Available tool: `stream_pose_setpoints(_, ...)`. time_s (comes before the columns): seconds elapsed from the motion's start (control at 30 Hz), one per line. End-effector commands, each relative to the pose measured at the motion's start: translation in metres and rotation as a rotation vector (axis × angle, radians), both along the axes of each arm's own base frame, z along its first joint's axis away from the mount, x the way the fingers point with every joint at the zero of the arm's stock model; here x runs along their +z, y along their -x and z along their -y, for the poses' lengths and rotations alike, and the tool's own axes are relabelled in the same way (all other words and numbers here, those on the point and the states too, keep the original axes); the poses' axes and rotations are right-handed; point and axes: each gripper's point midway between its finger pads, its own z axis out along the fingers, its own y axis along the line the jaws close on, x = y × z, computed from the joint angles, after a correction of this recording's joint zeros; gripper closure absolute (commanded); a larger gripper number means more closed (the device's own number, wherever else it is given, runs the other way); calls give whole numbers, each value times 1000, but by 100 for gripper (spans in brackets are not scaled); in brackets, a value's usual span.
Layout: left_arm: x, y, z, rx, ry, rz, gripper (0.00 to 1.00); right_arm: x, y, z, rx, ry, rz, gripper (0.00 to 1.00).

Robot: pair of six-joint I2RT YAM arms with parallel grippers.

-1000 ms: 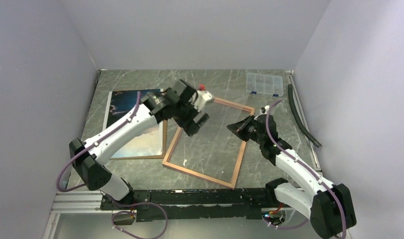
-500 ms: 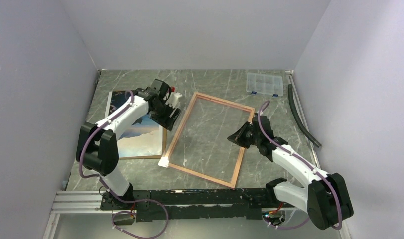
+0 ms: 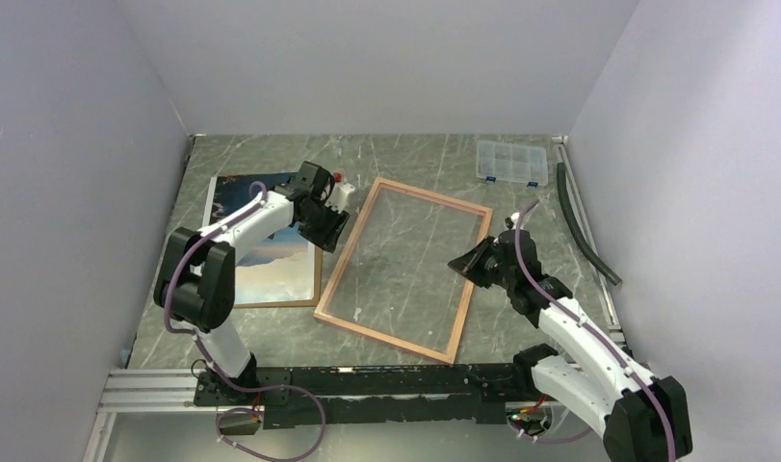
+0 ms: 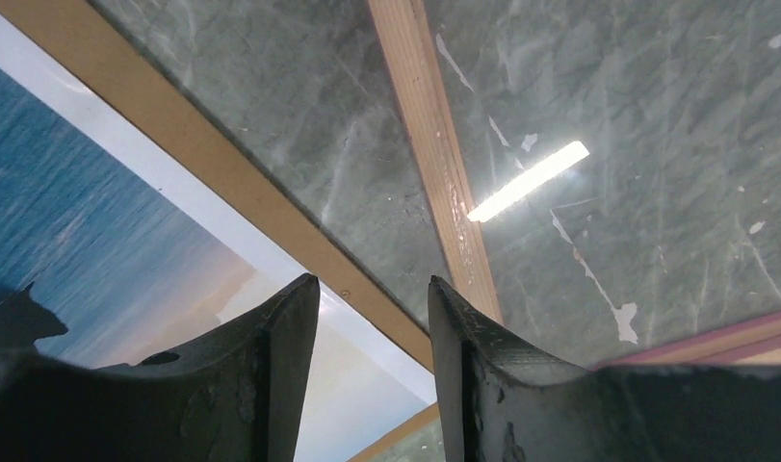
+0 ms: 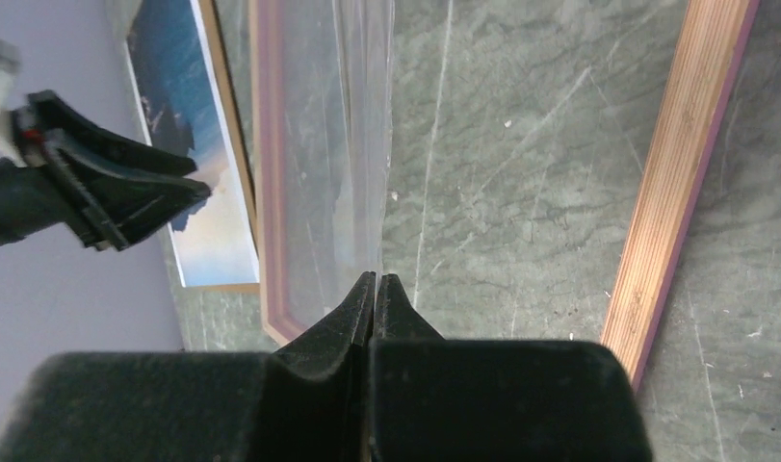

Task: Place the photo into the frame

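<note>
Photo (image 3: 271,268) lies face up at left of table (image 3: 405,159), on a brown backing board (image 3: 271,304). Frame (image 3: 386,336) lies flat just right of it, tan side up, turned at an angle, close to the board but not touching.

Left gripper (image 3: 330,229) hangs over the photo's right edge, between photo and the frame's left rail. Right gripper (image 3: 455,262) sits at the frame's right rail, tips pointing in over the opening.

Left wrist view: left gripper (image 4: 372,308) partly spread, clear gap between the fingers (image 4: 280,356), nothing in it, touching nothing. Below the gap, in order: blue sea and white border of the photo (image 4: 97,241), the backing board strip (image 4: 203,164), bare marble, then a tan frame (image 4: 434,144) rail.

Right wrist view: right gripper (image 5: 377,284) with tips pressed together, no gap. A clear sheet edge (image 5: 386,144) runs up from the tips; possibly pinched, cannot tell.

This view, like the left wrist view, shows the pink side of the frame (image 5: 675,164) rail and the clear sheet; the top view just shows glare in the opening. Photo (image 5: 189,125) shows far left here.

Top view only: clear organiser box (image 3: 509,162) and black hose (image 3: 584,226) at back right.
</note>
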Motion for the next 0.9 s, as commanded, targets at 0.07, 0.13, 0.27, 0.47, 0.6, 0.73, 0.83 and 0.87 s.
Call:
stream_pose_setpoints(0.07, -17, -3, 10, 10, 39, -21, 52, 11, -12, 14, -82, 16, 88, 100)
stream_pose_setpoints(0.13, -20, 2, 11, 3, 51, -39, 52, 8, -11, 11, -83, -5, 89, 100)
stream_pose_setpoints(0.27, -23, 10, 12, -12, 62, -60, 53, 3, -13, 9, -74, -8, 79, 100)
stream_pose_setpoints(0.47, -31, 17, 14, -27, 81, -77, 61, 5, -17, 8, -47, 22, 95, 100)
stream_pose_setpoints(0.6, -36, 17, 14, -22, 80, -87, 66, 10, -19, 10, -43, 38, 111, 100)
stream_pose_setpoints(0.73, -37, 18, 15, -25, 84, -90, 70, 14, -20, 13, -42, 60, 124, 100)
stream_pose_setpoints(0.83, -39, 19, 16, -28, 83, -94, 73, 15, -21, 15, -39, 74, 131, 100)
stream_pose_setpoints(0.87, -40, 20, 15, -27, 81, -96, 73, 16, -22, 14, -36, 74, 134, 100)
